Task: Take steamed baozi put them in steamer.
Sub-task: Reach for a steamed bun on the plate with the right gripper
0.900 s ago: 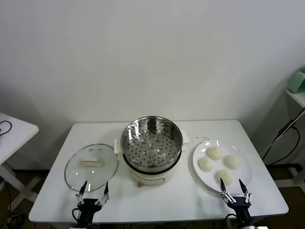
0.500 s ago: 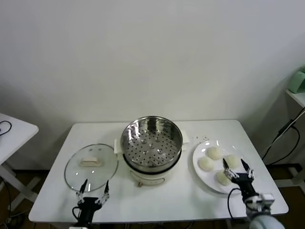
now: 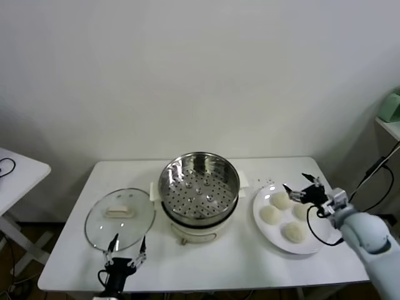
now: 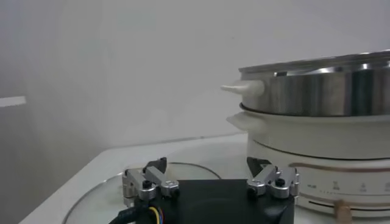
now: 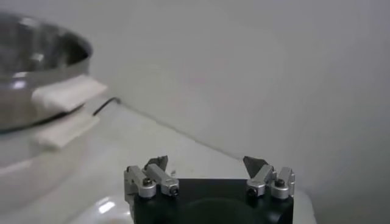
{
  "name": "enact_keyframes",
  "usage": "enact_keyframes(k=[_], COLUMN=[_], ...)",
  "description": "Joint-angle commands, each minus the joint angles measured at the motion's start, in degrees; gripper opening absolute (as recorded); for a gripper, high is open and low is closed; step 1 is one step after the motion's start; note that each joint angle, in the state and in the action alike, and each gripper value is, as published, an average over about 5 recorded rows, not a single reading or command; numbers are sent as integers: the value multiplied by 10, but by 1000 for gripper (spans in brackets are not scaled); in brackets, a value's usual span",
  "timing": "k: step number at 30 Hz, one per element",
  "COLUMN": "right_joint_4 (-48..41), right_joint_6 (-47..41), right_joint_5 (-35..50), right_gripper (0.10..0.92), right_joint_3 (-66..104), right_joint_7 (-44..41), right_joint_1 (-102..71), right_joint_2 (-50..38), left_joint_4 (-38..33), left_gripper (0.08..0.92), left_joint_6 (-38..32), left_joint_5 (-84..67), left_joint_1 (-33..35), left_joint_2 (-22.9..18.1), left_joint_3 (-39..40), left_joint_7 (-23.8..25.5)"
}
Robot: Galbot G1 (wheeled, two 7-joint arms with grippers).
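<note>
Four steamed baozi [image 3: 282,200], one steamer [image 3: 199,182]

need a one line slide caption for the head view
Open right gripper over the plate of four baozi, empty steamer at centre, glass lid and open left gripper nearby.
</note>
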Motion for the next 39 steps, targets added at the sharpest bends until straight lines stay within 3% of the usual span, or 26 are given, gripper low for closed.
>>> enact_keyframes(k=[1, 6, 13, 29, 39], right_joint_4=[-138, -217, -272, -417, -455], right_joint_6=[68, 108, 132, 148, 149], right_joint_5=[-149, -127, -169, -138, -149], right_gripper=[823, 823, 823, 823, 823], right_joint_3=[-359, -587, -713, -695, -657], right_joint_7=[-263, -337, -366, -370, -371], right_joint_1=[352, 557, 641, 595, 548], right_joint_2=[-131, -84, -15, 138, 174], left_joint_4=[1, 2, 9, 16, 18], left_gripper=[823, 823, 823, 823, 823], left_joint_6=[-4, -9, -16, -17, -20], left_joint_5=[11, 20, 37, 41, 42], left_joint_1=[1, 3, 3, -2, 1], left_joint_2=[0, 0, -2, -4, -3], left_joint_3=[1, 4, 3, -1, -7], left_joint_7=[2, 4, 7, 15, 19])
